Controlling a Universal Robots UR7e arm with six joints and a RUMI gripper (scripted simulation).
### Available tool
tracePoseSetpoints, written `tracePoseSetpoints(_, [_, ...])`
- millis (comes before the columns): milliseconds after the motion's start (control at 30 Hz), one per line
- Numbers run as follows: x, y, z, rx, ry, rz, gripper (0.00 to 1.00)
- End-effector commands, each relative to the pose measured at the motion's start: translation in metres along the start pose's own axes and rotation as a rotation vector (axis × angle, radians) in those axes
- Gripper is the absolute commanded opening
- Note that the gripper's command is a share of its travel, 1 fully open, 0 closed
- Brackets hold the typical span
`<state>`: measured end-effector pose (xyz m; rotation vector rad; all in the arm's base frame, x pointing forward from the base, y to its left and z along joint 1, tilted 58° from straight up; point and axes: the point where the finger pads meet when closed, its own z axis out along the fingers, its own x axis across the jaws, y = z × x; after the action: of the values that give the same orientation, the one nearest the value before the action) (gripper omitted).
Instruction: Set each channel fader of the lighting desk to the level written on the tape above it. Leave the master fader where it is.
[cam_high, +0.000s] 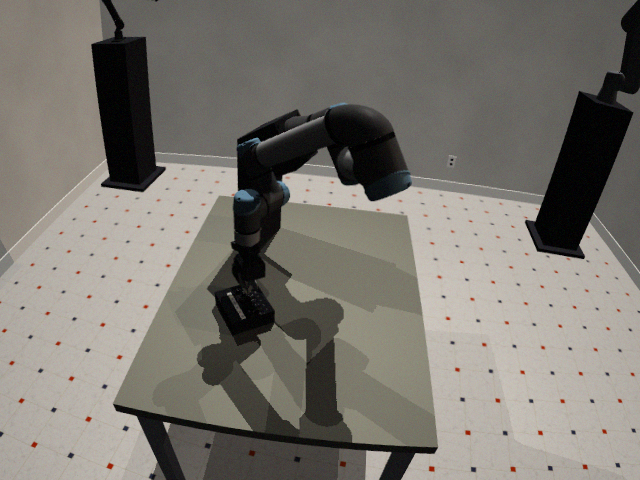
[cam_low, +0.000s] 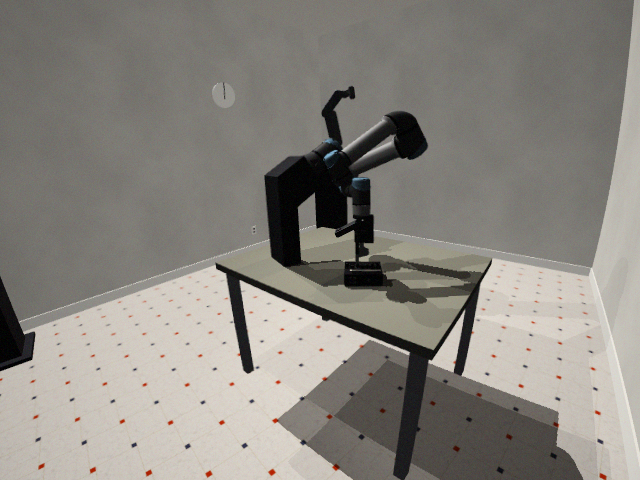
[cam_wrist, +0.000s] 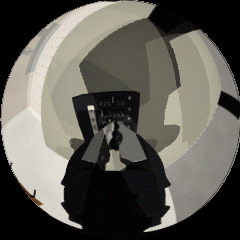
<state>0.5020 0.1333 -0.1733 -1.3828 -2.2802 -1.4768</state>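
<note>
desk (cam_high: 247, 315): small black box, left-centre of the table (cam_high: 361, 392), matte, white tape strip on its left side
gripper (cam_high: 250, 285): fingers together, holding nothing, tips down on the fader rows
risk: closed tip could skid off a small fader or nudge its neighbour; labels too small to read
table: flat, dull olive, dark legs
</note>
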Motion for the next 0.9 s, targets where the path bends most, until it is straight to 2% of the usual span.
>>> tracePoseSetpoints(0, [-0.0024, 0.0001, -0.0008, -0.001, -0.003, 0.000, 0.00])
tracePoseSetpoints(867, [0.0031, 0.0001, -0.0008, -0.001, -0.003, 0.000, 0.00])
